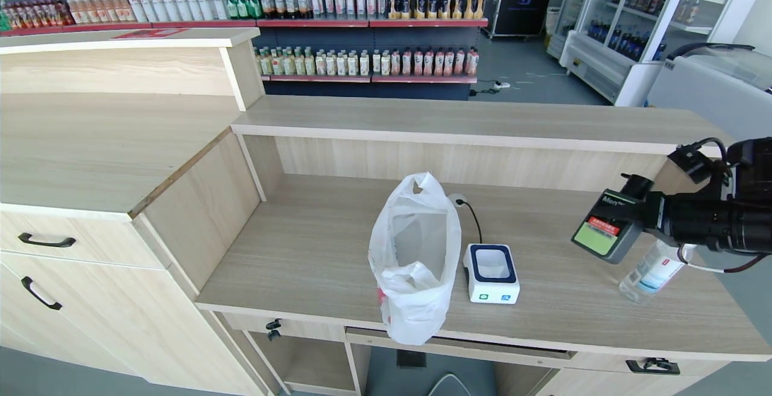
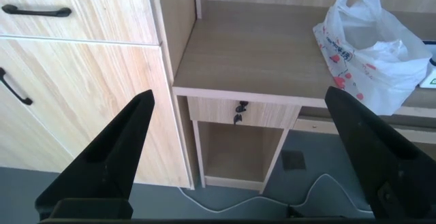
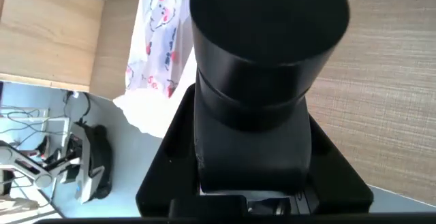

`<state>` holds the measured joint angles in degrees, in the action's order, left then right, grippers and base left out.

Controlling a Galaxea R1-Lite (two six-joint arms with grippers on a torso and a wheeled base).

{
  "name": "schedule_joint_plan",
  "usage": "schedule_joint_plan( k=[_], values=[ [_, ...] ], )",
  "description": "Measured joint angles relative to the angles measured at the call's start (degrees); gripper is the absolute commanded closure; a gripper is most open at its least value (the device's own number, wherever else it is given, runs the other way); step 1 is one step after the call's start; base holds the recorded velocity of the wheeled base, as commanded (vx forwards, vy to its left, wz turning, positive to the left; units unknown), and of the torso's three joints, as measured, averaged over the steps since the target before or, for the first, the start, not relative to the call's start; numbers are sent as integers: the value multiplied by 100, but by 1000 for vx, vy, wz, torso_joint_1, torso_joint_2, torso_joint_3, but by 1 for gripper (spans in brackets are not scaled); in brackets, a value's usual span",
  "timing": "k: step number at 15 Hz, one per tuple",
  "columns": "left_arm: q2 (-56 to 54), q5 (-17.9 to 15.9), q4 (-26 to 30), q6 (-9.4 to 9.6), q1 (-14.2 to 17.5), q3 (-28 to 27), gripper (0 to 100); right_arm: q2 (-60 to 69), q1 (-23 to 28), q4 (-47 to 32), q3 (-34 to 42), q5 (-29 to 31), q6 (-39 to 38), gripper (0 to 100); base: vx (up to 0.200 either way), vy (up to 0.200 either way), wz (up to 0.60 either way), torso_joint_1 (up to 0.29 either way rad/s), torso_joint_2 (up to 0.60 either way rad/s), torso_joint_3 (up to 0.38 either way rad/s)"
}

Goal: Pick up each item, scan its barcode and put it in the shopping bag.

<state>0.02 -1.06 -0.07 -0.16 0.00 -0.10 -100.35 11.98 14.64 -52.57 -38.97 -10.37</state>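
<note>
While my right gripper (image 1: 654,212) was clamped on the dark container (image 1: 606,227) above the right end of the counter (image 1: 313,251), I judged it rigid, light, best gripped across its flat sides. My left gripper (image 2: 240,93) hung wide open, empty. A clear bottle (image 1: 651,272) stood below the container; beside the scanner (image 1: 491,272), the flimsy shopping bag (image 1: 416,257) gaped, seemingly empty.
</note>
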Motion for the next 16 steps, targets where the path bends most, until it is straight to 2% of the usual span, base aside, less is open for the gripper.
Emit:
schedule_joint_plan(
  k=[6,12,16],
  values=[
    [0,2,0,0,0,0,0,-510,-99,27,91,-440,1445,100,0,0,0,0,0,0],
    [0,0,0,0,0,0,0,-909,-162,95,-239,-649,1475,100,0,0,0,0,0,0],
    [0,2,0,0,0,0,0,-1167,-271,510,-327,-697,1462,100,0,0,0,0,0,0]
  ],
)
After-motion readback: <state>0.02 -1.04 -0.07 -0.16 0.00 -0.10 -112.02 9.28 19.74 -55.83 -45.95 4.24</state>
